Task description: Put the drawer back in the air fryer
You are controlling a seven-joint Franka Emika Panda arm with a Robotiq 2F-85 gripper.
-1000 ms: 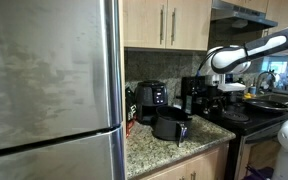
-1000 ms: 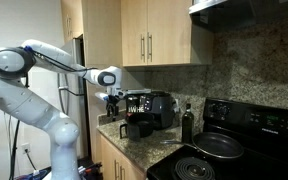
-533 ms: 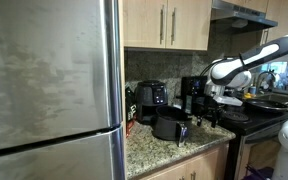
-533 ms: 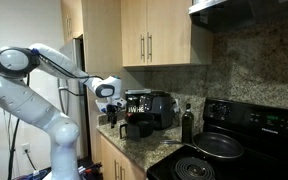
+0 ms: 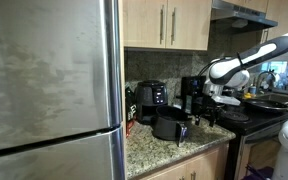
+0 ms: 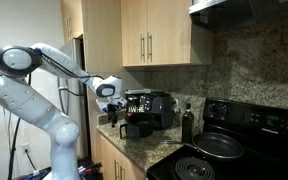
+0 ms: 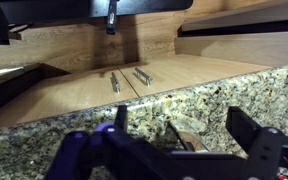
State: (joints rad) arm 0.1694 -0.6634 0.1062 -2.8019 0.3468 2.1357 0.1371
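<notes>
The drawer [image 5: 170, 126] is a squat black tub standing on the granite counter, out of the air fryer. It also shows in the other exterior view [image 6: 137, 129]. The air fryer [image 5: 151, 95] is a black box with a greyish front, behind the drawer against the wall. My gripper [image 5: 206, 110] hangs low beside the drawer's handle end; it shows as well in an exterior view [image 6: 111, 108]. In the wrist view the gripper [image 7: 181, 142] is open, its fingers wide apart over the counter, with a dark part [image 7: 174, 135] low between them that I cannot identify.
A taller, slimmer dark appliance [image 5: 192, 95] stands beside the air fryer. A dark bottle [image 6: 188, 124] stands by the black stove [image 6: 234, 150], which carries a pan. A steel fridge [image 5: 49, 90] bounds the counter's other end. Wooden cabinets [image 6: 154, 35] hang above.
Since one second ago my arm has come down and the gripper has dropped to the drawer's level. In the last half second both have moved slightly.
</notes>
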